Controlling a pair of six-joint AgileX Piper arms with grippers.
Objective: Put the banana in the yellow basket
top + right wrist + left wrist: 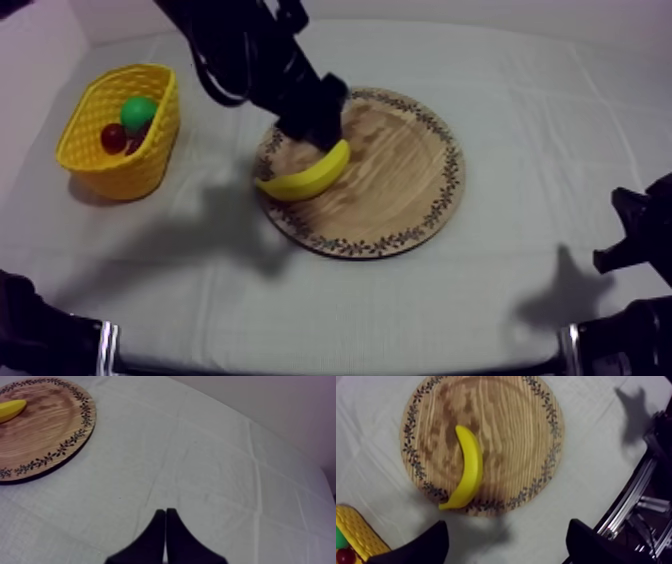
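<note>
One banana (305, 178) slants on the board (400, 170), tip toward the basket (125, 165), under my wide-spread left end effector (506, 530).

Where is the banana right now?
In the top view, the banana lies on the left edge of the wooden board, on the side facing the yellow basket, close by the open left hand.

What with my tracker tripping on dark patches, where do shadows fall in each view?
Top view: soft arm shadows darken the cloth beside the wooden board and near the right gripper. Left wrist view: a faint shadow crosses the board's rim by the banana. Right wrist view: the cloth is evenly lit.
</note>
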